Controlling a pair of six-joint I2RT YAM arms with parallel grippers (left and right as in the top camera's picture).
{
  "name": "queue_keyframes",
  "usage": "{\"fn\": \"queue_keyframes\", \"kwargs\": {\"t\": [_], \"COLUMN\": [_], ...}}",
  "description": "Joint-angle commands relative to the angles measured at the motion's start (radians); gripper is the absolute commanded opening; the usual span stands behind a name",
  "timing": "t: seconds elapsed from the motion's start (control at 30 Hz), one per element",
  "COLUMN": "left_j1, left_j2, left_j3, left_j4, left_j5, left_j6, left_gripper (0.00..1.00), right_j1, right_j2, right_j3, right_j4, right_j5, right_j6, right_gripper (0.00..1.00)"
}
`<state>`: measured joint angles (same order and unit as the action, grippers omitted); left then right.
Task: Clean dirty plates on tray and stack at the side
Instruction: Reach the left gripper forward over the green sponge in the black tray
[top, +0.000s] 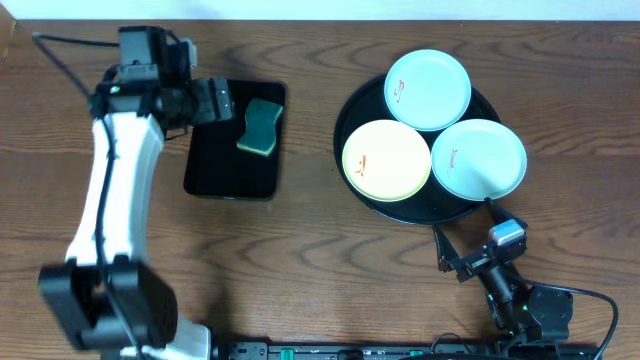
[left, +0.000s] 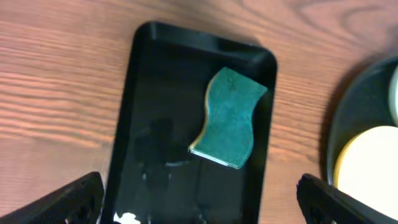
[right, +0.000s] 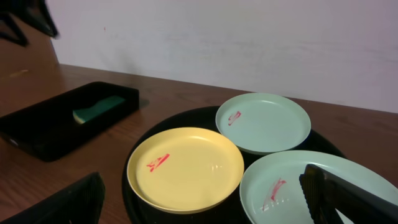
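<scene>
Three plates lie on the round black tray (top: 345, 118): a mint plate (top: 428, 90) at the back, a yellow plate (top: 387, 160) at front left and a second mint plate (top: 478, 158) at front right. Each has a small red smear. My right gripper (top: 465, 224) is open and empty at the tray's front edge; in the right wrist view (right: 202, 210) one finger reaches over the near mint plate (right: 280, 186), beside the yellow plate (right: 186, 168) and the far mint plate (right: 264, 121). My left gripper (top: 215, 103) is open and empty over the rectangular tray.
A green sponge (top: 261, 127) lies in a smaller rectangular black tray (top: 200, 175) at the left; the left wrist view shows the sponge (left: 229, 118) ahead of the open fingers (left: 205, 208). A wall runs along the table's far side.
</scene>
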<state>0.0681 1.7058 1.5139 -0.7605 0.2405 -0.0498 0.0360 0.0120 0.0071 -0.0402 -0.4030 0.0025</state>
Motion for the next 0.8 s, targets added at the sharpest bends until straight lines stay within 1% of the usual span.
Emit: {"fn": "queue_keyframes", "kwargs": {"t": [0.0,0.1,0.17,0.23,0.37,0.47,0.5,0.67,0.77], "left_j1": [0.000,-0.005,-0.014,-0.023,-0.048,-0.067,-0.073,-0.092,-0.098], "left_j2": [0.076,0.127,0.164,0.198,0.251,0.270,0.275,0.309,0.337], "left_j3": [0.012,0.012,0.012,0.012,0.012,0.012,0.012,0.012,0.010], "left_j4": [0.029,0.060,0.072,0.074,0.079,0.097,0.105,0.134,0.139], "left_j5": [0.050,0.112,0.111,0.111,0.111,0.108,0.103,-0.014,-0.018], "left_j6": [0.044,0.111,0.133,0.151,0.155,0.187,0.200,0.203,0.203], "left_gripper": [0.96,0.94,0.91,0.91,0.86,0.86,0.86,0.86,0.86], "right_j1": [0.006,0.006,0.006,0.006,0.006,0.006,0.006,0.006,0.006], "right_j2": [-0.005,-0.005,-0.005,-0.005,-0.005,-0.005,-0.005,-0.005,-0.005], "right_j3": [-0.002,-0.002,-0.002,-0.002,-0.002,-0.002,-0.002,-0.002,-0.002], "right_j4": [-0.005,-0.005,-0.005,-0.005,-0.005,-0.005,-0.005,-0.005,-0.005], "right_j5": [0.003,0.003,0.003,0.003,0.003,0.003,0.003,0.003,0.003], "right_j6": [-0.011,-0.011,-0.011,-0.011,-0.011,-0.011,-0.011,-0.011,-0.011], "right_gripper": [0.99,0.99,0.99,0.99,0.99,0.99,0.99,0.99,0.99]}}
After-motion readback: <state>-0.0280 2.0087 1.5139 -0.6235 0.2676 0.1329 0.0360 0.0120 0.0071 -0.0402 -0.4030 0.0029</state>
